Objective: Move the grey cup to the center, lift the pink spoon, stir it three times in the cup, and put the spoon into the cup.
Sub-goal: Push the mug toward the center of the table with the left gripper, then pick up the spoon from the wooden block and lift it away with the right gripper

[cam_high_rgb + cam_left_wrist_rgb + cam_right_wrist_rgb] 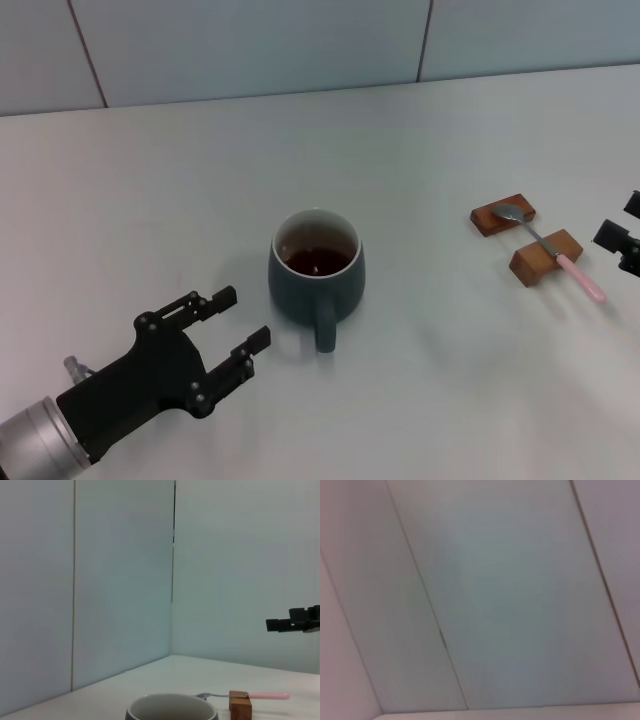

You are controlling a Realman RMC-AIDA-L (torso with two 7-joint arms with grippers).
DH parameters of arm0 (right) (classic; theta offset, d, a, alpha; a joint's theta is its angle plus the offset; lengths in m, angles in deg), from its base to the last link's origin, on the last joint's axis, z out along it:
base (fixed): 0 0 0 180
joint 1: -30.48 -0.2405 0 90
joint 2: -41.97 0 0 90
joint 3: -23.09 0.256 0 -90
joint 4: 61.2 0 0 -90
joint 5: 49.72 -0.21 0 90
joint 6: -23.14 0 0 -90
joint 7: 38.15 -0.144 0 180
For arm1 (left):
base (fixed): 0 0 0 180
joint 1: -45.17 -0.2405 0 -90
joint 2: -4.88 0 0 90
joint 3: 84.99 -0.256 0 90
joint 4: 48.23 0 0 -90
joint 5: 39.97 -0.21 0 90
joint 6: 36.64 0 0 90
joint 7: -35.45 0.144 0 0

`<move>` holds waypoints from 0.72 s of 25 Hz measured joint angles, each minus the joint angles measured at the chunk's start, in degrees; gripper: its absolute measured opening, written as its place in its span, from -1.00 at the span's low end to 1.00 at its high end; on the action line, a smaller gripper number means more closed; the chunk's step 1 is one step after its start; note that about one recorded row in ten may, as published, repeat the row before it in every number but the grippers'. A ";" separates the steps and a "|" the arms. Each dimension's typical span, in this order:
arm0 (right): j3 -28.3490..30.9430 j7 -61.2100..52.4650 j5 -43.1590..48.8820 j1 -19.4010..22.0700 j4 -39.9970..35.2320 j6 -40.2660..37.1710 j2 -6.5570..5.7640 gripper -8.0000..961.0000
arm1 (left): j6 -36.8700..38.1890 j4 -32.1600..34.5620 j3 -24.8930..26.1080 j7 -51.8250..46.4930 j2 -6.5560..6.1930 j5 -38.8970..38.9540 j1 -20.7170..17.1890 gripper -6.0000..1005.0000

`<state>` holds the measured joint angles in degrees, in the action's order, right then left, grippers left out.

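Note:
The grey cup (316, 270) stands upright near the middle of the table, with dark liquid inside and its handle toward me. Its rim shows in the left wrist view (172, 707). My left gripper (243, 316) is open and empty, just left of the cup and apart from it. The pink spoon (553, 250) lies across two wooden blocks at the right, bowl on the far block, pink handle sticking out toward me. It also shows in the left wrist view (270, 696). My right gripper (622, 222) is at the right edge, just right of the spoon's handle, open and not touching it.
The two brown wooden blocks (503, 215) (545, 257) hold the spoon off the white table (150, 200). A tiled wall (300, 40) runs behind the table. The right wrist view shows only wall. The right gripper appears far off in the left wrist view (295, 622).

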<state>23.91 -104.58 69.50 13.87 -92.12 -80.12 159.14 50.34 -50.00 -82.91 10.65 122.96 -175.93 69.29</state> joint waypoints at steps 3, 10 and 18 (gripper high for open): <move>0.47 -0.24 -0.02 0.30 0.00 -0.08 0.01 0.66 | 0.62 0.35 0.28 0.33 0.04 -0.03 -0.18 0.15; 0.59 -0.57 -0.05 0.58 -0.01 -0.17 0.02 0.66 | 3.88 1.35 0.51 2.34 0.14 0.25 -0.32 0.42; 0.70 -0.76 -0.05 1.08 -0.02 -0.13 -0.09 0.65 | 2.99 3.36 0.25 1.13 0.36 0.07 -0.53 0.73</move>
<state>24.61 -105.34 69.45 14.95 -92.14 -80.25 159.05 53.33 -46.64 -82.66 11.78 123.32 -175.86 68.76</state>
